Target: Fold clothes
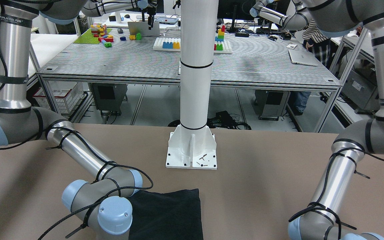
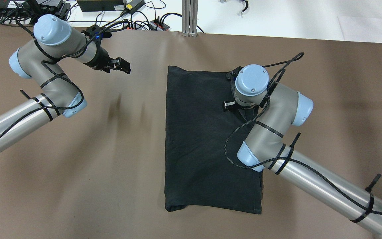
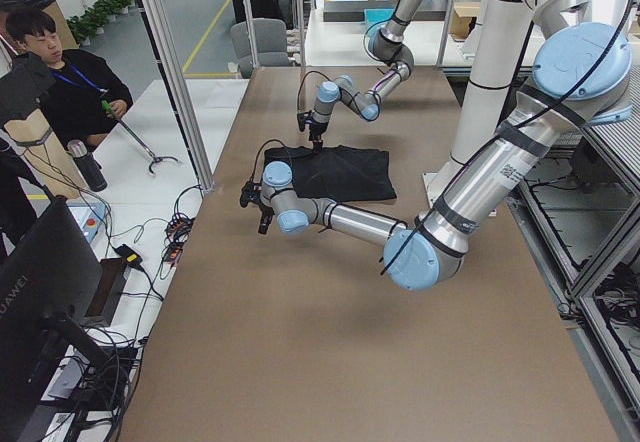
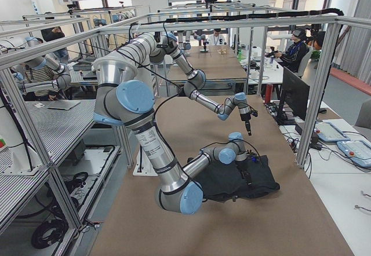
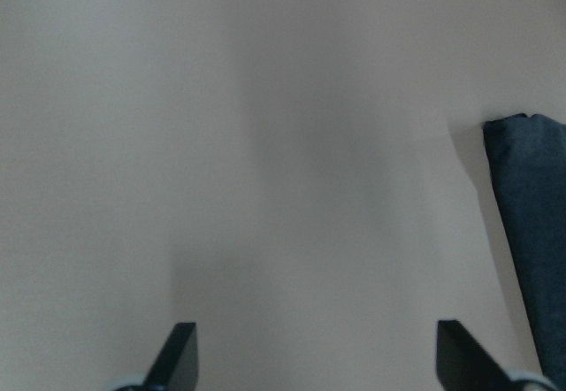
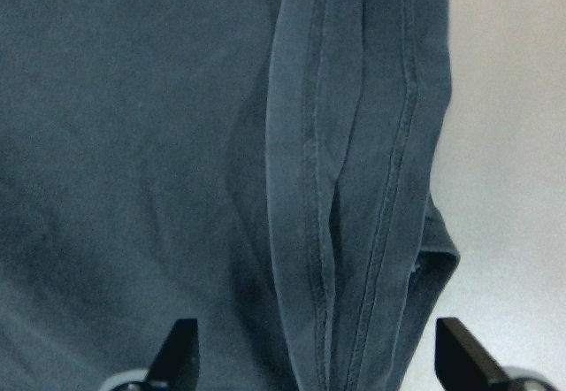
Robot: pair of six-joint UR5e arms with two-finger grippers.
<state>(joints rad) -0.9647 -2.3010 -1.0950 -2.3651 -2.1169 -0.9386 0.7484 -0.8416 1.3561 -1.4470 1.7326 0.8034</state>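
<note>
The dark cloth (image 2: 207, 142) lies flat on the brown bench (image 2: 78, 172), its long axis running from my side toward the far edge. My right hand (image 6: 318, 364) hangs over its far right part, fingers spread wide above the stitched hems (image 6: 354, 187), gripping nothing. My left hand (image 2: 122, 65), also spread wide, hovers over the bench to the left of the cloth's far corner.

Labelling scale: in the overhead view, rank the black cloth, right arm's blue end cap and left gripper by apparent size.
1. black cloth
2. blue end cap and left gripper: alike; cap sits nearer the camera, so unranked.
</note>
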